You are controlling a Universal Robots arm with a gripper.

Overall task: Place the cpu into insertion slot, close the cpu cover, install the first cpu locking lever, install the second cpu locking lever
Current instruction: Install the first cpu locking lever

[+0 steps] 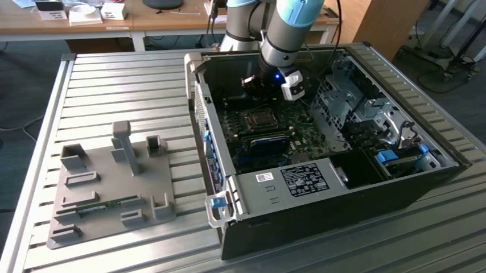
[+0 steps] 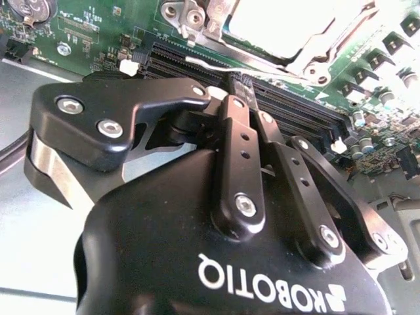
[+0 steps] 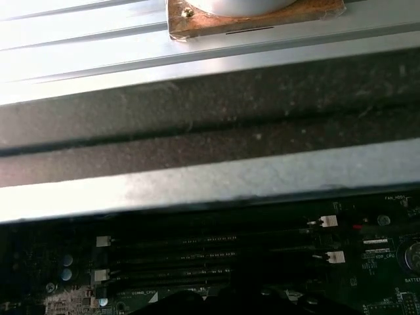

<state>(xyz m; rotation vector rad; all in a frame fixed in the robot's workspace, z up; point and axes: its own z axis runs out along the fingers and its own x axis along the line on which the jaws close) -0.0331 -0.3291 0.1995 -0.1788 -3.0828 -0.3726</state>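
Second wrist view — my claw, clenched on nothing visible, hovers near the socket; cpu seated, cpu cover lowered around it — placing and closing look done, latching unclear.

The computer case lies open side up on the slatted table, so entry from above is free. Inside, the arm fills the room over the far end of the motherboard. The cpu cover sits low, with open air above it. Toward the exterior view's right, a tall metal drive cage narrows the passage. A grey shroud caps the near end. The case wall bounds the exterior view's left. In the first wrist view, 4 memory slots lie flat beside that wall. In the second wrist view, the gripper, fingers pressed together, hangs close over them. On the table, a grey fixture plate with upright posts stands apart from the case.
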